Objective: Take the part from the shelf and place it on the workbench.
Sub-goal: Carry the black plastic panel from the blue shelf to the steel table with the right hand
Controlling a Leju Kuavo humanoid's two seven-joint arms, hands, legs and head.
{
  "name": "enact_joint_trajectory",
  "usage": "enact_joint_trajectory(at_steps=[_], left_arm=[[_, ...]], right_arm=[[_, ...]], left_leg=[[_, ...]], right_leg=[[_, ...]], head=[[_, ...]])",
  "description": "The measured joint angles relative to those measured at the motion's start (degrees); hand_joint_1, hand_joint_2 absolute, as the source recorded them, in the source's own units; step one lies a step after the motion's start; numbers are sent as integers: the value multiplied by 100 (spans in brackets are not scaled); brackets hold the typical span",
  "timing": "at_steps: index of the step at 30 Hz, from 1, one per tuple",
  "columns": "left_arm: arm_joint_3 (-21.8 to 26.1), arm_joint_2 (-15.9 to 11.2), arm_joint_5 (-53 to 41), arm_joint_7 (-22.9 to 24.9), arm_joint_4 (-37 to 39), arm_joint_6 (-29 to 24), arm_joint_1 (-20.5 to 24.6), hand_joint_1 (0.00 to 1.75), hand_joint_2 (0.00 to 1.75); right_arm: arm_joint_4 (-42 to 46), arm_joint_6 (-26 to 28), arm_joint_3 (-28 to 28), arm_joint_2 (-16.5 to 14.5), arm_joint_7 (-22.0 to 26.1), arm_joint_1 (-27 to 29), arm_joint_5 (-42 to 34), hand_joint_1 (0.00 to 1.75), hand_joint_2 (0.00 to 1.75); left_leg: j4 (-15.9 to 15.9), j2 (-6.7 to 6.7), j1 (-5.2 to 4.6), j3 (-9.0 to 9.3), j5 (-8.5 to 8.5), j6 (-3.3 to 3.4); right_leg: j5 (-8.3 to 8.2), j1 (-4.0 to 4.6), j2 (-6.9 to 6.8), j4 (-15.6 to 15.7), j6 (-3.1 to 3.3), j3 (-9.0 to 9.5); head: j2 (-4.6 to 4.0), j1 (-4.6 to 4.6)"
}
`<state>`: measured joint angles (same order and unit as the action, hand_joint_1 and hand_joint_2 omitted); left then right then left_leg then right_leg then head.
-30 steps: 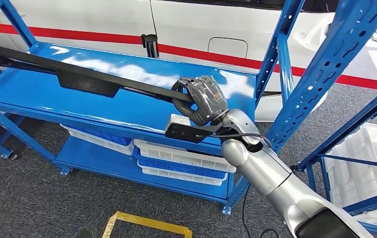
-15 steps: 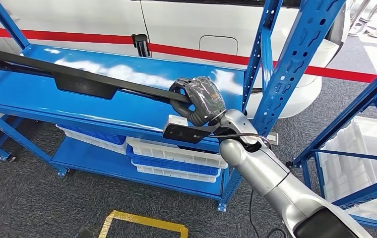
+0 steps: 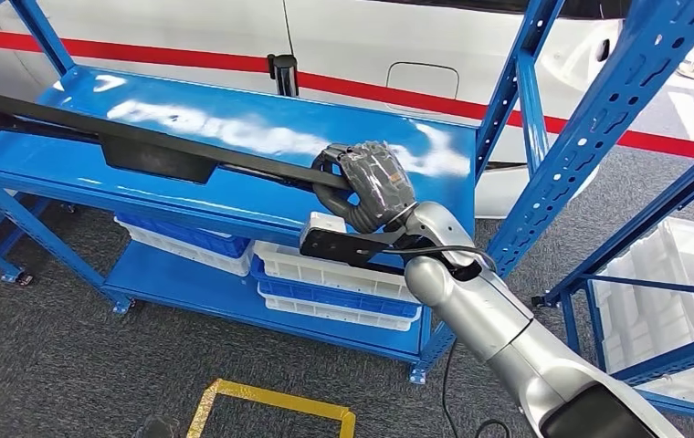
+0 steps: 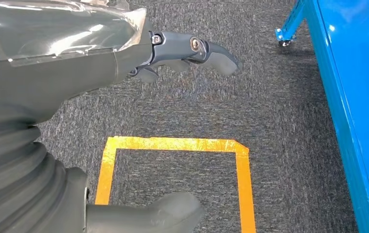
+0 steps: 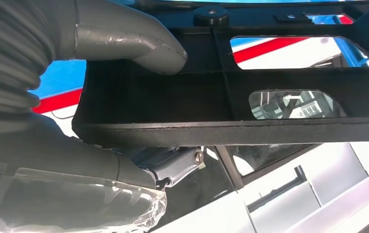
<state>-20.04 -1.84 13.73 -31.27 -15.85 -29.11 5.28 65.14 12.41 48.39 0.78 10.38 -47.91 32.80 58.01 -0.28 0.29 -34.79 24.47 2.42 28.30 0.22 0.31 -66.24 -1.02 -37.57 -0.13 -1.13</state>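
The right robot hand (image 3: 369, 185) is wrapped round one end of a long black part (image 3: 156, 151), thumb on one side and the darker fingers curled under the other, so the part is firmly grasped. From the robot hand the part runs away to the robot's left as a slim black bar, with a wider, flatter block hanging under it about halfway along; its far end leaves the head view. The part sits above the top board of the blue shelf (image 3: 69, 178), and whether it touches the board I cannot tell from here. In the right wrist view the part (image 5: 231, 107) shows as a black frame with cut-out windows, and the thumb (image 5: 139, 46) presses on its face close to the end.

The silver right arm comes up from below to meet the robot hand. Below the robot hand, on the lower level of the shelf, lie stacked white and blue trays (image 3: 330, 287). Beyond the robot hand stands a white vehicle behind a red barrier belt.

The left robot hand (image 4: 75, 63) hangs over grey carpet with its fingers spread apart and nothing in them. Under it a square of yellow tape (image 4: 173, 145) is stuck to the floor, and the blue shelf edge (image 4: 352, 97) runs just beside it.
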Motion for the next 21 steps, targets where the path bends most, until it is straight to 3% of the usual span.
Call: enact_joint_trajectory(at_steps=[2, 3, 4, 7, 9, 11, 12, 13, 14, 16, 18, 21], left_arm=[[-3, 27, 1, 0, 0, -4, 1, 0, 175], [-5, 37, 1, 1, 0, -8, 1, 0, 175], [-7, 41, 1, 1, 0, -10, 1, 0, 175], [-7, 27, 0, 2, 0, -19, 4, 0, 175], [-8, 21, 1, 2, 0, -23, 4, 0, 175], [-9, 17, 2, 3, 1, -25, -2, 0, 175], [-10, 14, 2, 5, 2, -26, -7, 0, 175], [-12, 9, 2, 8, 2, -27, -11, 0, 175], [-15, 3, 1, 11, 2, -28, -13, 0, 175], [-26, 1, -1, 15, 2, -29, -9, 0, 175], [-43, 3, -2, 15, 2, -30, -5, 0, 175], [-57, 1, -2, 17, 2, -35, -3, 0, 175]], right_arm=[[1, 0, -2, -15, 7, -26, 0, 166, 175], [2, 0, -2, -22, 10, -37, -1, 166, 175], [2, 0, -3, -25, 11, -44, -2, 166, 175], [2, 0, -5, -32, 14, -56, 0, 166, 175], [2, -1, -3, -55, 16, -70, -1, 166, 175], [-2, -2, 2, -71, 19, -60, -4, 166, 175], [-7, -2, 5, -73, 20, -43, -4, 166, 175], [-13, -2, 8, -72, 20, -26, -3, 166, 175], [-18, -2, 9, -72, 20, -15, -2, 166, 175], [-22, -2, 8, -75, 22, -16, -1, 166, 175], [-22, 1, 2, -83, 27, -25, 1, 166, 175], [-22, 7, -3, -79, 38, -19, 7, 166, 175]], left_leg=[[-1, 2, -32, -9, -20, -15], [-2, 6, -28, -19, -35, -36], [-9, 11, -29, -29, -54, -67], [55, 12, -18, -76, -3, -165], [513, 9, 14, -272, 318, -244], [1278, 10, 65, -594, 702, -335], [1506, 12, 96, -681, 770, -377], [1535, 14, 131, -667, 733, -418], [1295, 19, 171, -519, 586, -458], [541, 19, 236, -88, 289, -544], [141, -18, 245, 102, 196, -503], [110, -39, 187, 55, 146, -300]], right_leg=[[-187, 75, -19, 707, 99, 404], [-226, 100, -28, 864, 147, 490], [-243, 109, -37, 883, 172, 499], [-362, 2, -50, 1013, 232, 520], [-425, -57, -65, 1082, 259, 520], [-449, -66, -68, 1084, 260, 483], [-459, -72, -70, 1080, 246, 467], [-469, -86, -72, 1068, 229, 450], [-474, -108, -72, 1041, 216, 430], [-458, -127, -67, 938, 166, 364], [-445, -93, -56, 846, 85, 286], [-479, -68, -45, 839, -43, 216]], head=[[0, -22], [0, -29], [0, -33], [0, -27], [0, -34], [0, -34], [0, -33], [0, -33], [0, -33], [0, -39], [0, -29], [0, -6]])
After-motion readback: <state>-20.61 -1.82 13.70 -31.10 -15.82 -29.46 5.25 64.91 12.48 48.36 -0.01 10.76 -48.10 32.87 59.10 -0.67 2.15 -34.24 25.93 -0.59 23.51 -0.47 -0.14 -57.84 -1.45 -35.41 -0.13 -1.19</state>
